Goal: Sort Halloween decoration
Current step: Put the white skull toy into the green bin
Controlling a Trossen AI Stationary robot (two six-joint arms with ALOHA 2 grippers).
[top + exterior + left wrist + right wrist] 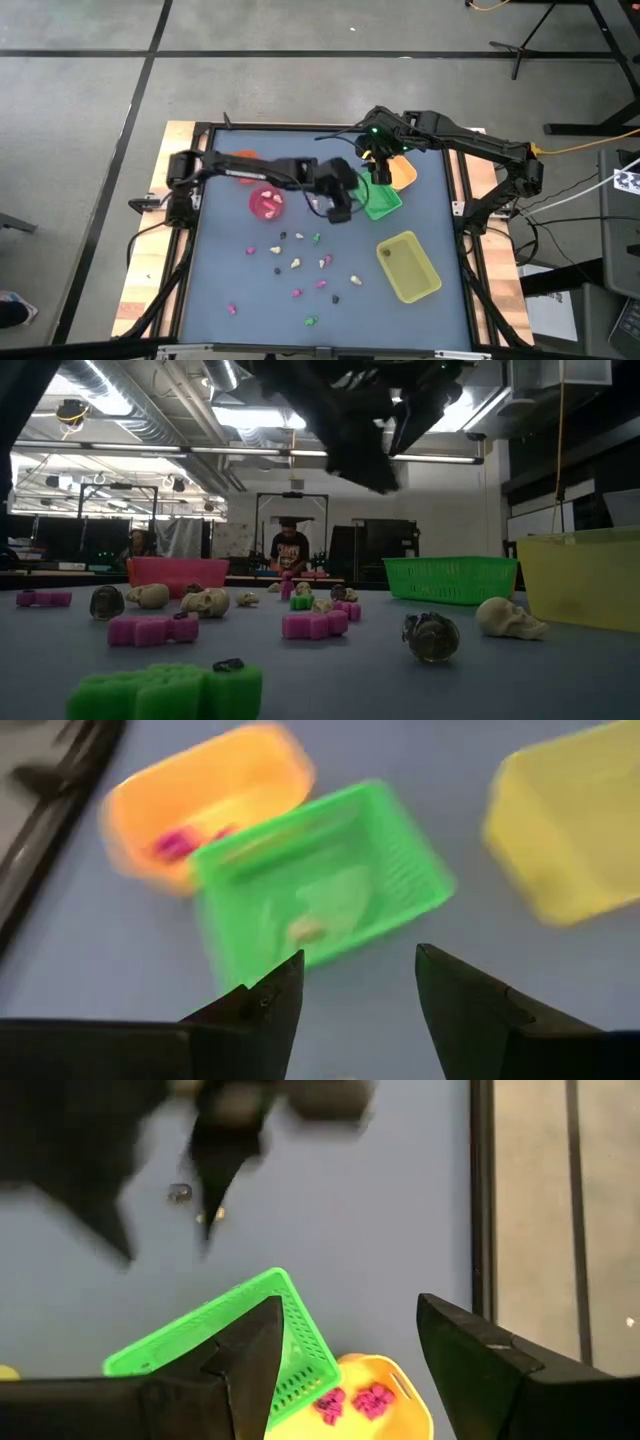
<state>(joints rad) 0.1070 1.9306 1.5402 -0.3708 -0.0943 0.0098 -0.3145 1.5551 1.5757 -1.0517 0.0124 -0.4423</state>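
**Both grippers empty over the trays, trinkets scattered below**

In the high view the left gripper [342, 208] hangs near the centre of the frame, just left of the green tray [383, 200], its fingers spread with nothing between them. Its wrist view looks past the parted fingers [270, 1005] at that green tray [320, 885], which holds a pale trinket [307, 930].

The right gripper [378, 165] sits just above, over the far edge of the green tray and beside the orange tray [403, 174]. Its fingers are also apart and empty. In its wrist view the orange tray [395, 1405] holds pink trinkets [355, 1402].

A yellow tray [408, 266] lies right of centre, lower in the high view, clear of both arms. A pink cup [266, 202] stands left of the left gripper, under its forearm.

The Halloween decoration [297, 264] is strewn across the lower middle of the blue table [220, 270], well apart from the right gripper. The low view shows cream skulls [506, 618], pink pieces [313, 624], a green piece [165, 690] and dark round ones [431, 636]. A person [291, 548] sits in the room behind.
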